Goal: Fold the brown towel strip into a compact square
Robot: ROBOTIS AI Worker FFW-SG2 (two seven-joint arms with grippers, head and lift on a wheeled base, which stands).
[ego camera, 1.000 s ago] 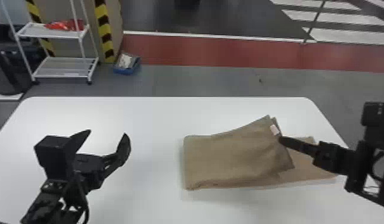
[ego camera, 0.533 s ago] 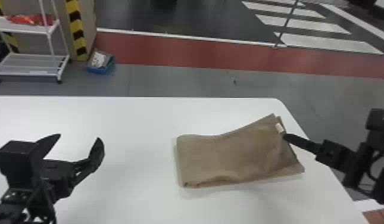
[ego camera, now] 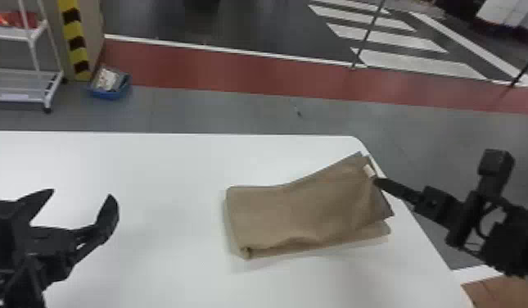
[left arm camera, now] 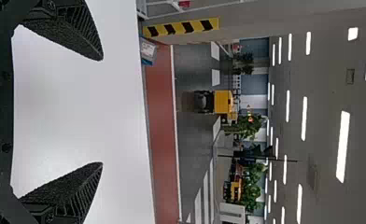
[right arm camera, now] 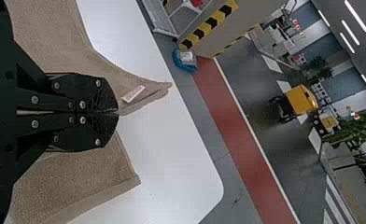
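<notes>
The brown towel [ego camera: 308, 204] lies doubled near the table's right side, its upper layer slightly raised and rumpled at the right end. My right gripper [ego camera: 377, 181] is at that end, beside the small white label. In the right wrist view, my right gripper [right arm camera: 118, 113] is shut on the upper layer's edge of the towel [right arm camera: 50, 42], its fingers pressed together with cloth pinched at the tips. Left of the towel and well apart from it, my left gripper [ego camera: 80, 211] stands open and empty. The left wrist view shows my left gripper [left arm camera: 102, 112] with its fingers wide apart.
The white table [ego camera: 164, 164] has its right edge close beside the towel and right gripper. Beyond the table, on the floor, are a blue bin [ego camera: 109, 84] and a white shelf cart [ego camera: 21, 84]. A brown surface [ego camera: 504, 291] shows at the lower right.
The head view has swung right. My right gripper has drawn the upper layer rightward over the lower layer's protruding end, and the towel sits nearer the table's right edge. My left gripper has stayed open.
</notes>
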